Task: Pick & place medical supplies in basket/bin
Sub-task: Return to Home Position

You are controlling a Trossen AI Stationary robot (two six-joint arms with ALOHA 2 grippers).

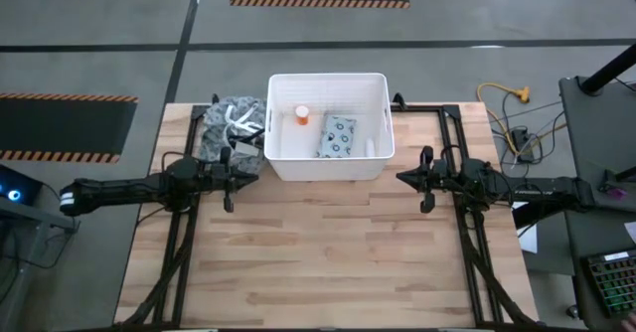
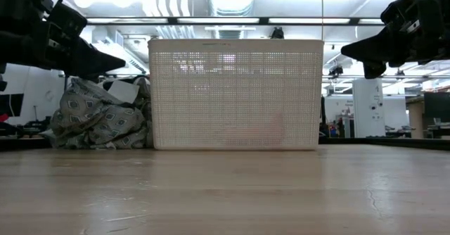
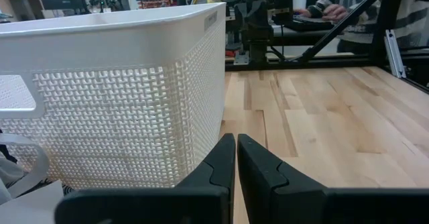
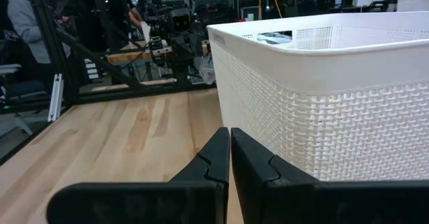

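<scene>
I see both pincers empty, fingers pressed together. Left pincer [image 3: 236, 142] hangs by the bin's near left corner, right pincer [image 4: 230, 135] by its near right corner, both above the wooden table [image 1: 328, 262]. Supplies lie inside the white bin [image 1: 328, 170]: flat grey-green packet [image 1: 338, 136], white-capped orange vial [image 1: 301, 114]. Risk, imo: a wide left swing snags the floppy cloth heap [image 1: 231, 123] w/ cords, or bumps the light ribbed plastic bin & shifts it.

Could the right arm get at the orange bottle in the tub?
Probably yes: the tub is open-topped and nothing covers the orange vial. The right gripper, shut, sits outside the wall and must reach over.
</scene>
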